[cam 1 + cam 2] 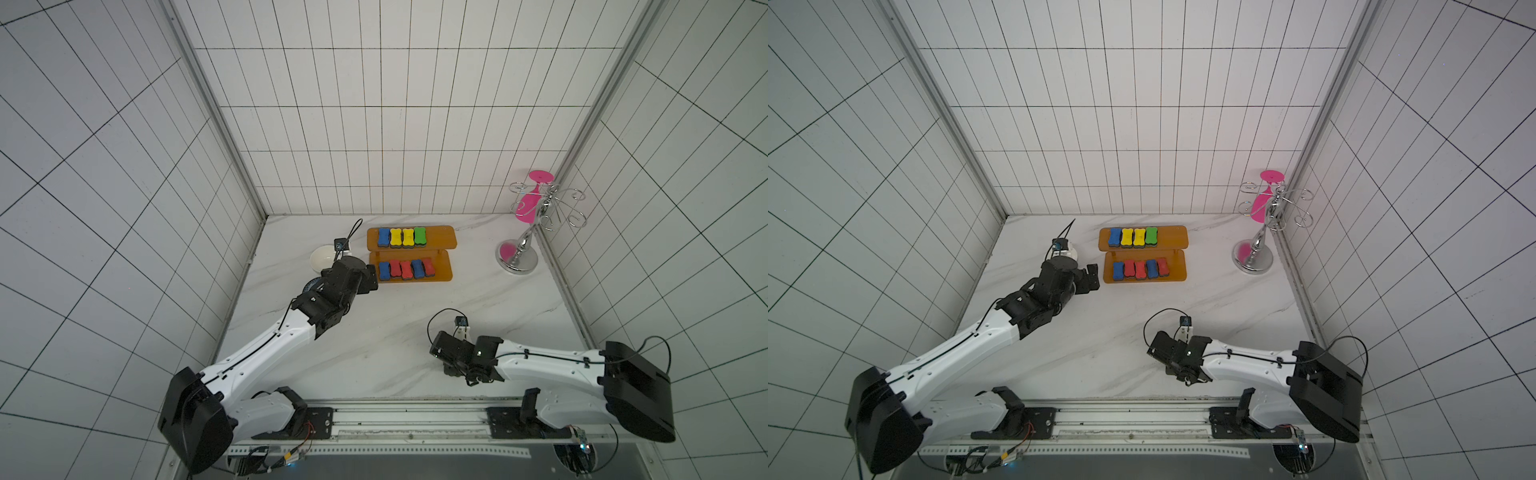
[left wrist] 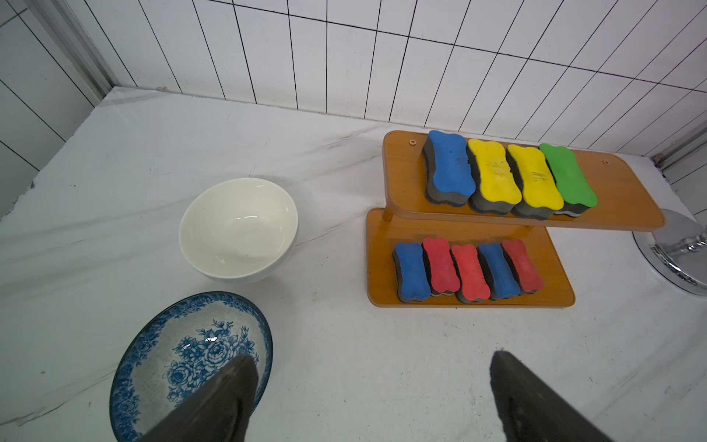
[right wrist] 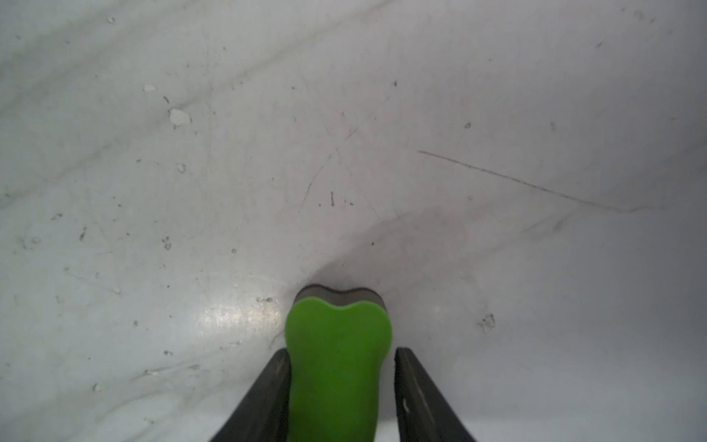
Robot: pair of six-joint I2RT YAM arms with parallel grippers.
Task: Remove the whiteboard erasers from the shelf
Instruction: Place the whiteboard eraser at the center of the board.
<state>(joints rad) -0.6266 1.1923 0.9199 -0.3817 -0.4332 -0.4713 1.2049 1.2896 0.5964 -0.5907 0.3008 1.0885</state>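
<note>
The orange-brown shelf (image 1: 440,237) (image 1: 1173,237) (image 2: 619,199) stands at the back of the table. Its upper board holds a blue eraser (image 2: 449,168), two yellow ones (image 2: 495,176) and a green one (image 2: 570,176). A row of blue and red erasers (image 2: 468,269) (image 1: 405,269) lies on the lower board. My left gripper (image 2: 371,358) (image 1: 372,282) is open and empty, just left of the lower board. Another green eraser (image 3: 336,375) lies on the table between the fingers of my right gripper (image 3: 341,350), with a gap showing beside one finger (image 3: 411,379). In both top views the right wrist (image 1: 461,353) hides this eraser.
A white bowl (image 2: 237,229) (image 1: 322,257) and a blue-patterned plate (image 2: 191,356) sit left of the shelf, under my left arm. A silver wire rack (image 1: 536,216) holding a pink glass (image 1: 528,203) stands in the back right corner. Tiled walls close three sides.
</note>
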